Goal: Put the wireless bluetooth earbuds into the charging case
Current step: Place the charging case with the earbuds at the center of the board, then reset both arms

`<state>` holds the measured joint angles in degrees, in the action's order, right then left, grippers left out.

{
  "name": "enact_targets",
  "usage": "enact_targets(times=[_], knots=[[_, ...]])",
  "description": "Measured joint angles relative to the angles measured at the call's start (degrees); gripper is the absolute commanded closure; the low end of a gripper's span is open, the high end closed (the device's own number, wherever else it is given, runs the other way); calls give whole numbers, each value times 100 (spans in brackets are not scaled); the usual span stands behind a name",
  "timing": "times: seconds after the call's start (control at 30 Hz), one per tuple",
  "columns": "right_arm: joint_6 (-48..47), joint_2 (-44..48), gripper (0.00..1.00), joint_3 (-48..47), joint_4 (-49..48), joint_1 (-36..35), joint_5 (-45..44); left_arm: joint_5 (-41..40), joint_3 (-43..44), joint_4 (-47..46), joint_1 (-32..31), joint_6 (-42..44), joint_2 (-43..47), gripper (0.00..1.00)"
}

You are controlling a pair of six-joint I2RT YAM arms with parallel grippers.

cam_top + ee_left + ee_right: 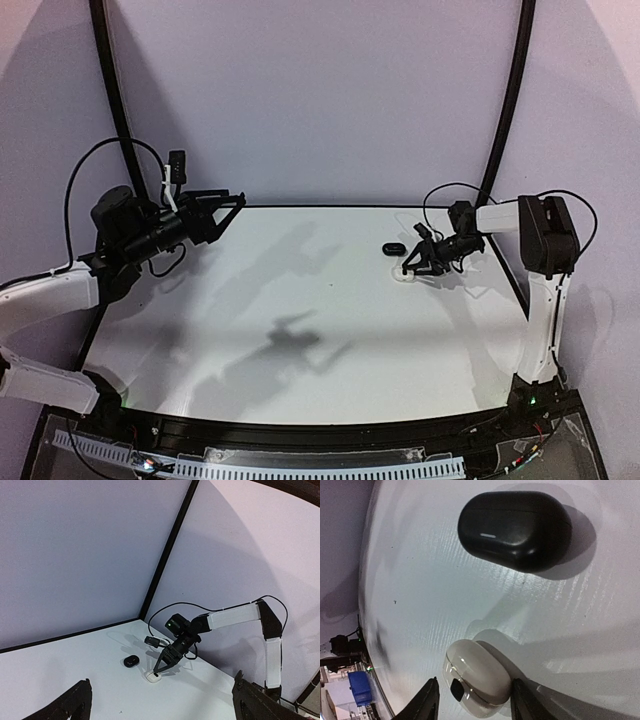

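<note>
Case (pixel 487 672) (white) btwn R claw (pixel 474 692) jaws, black case (pixel 515 527) just beyond

The table (pixel 300 330) has a white, smooth top with a thin black edge along its far side. Two oval cases lie on it near the far right corner. The black case (pixel 515 530) lies flat with its lid shut and a short pale line on its front. Just beside it, on the near side, lies the white case (pixel 477 675), showing a seam and a small dark mark. The two are apart, with bare table between them.
</note>
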<state>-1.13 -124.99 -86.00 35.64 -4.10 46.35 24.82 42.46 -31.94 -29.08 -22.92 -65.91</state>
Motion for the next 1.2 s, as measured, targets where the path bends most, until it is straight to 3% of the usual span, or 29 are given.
enact_targets(times=[0.97,1.2], knots=[[31,-144,42,-442,210,-275,-133,61,0,-105,37,-4,-66,1],[269,-33,38,-555,177,-269,-798,-13,0,-90,37,70,-66,1]])
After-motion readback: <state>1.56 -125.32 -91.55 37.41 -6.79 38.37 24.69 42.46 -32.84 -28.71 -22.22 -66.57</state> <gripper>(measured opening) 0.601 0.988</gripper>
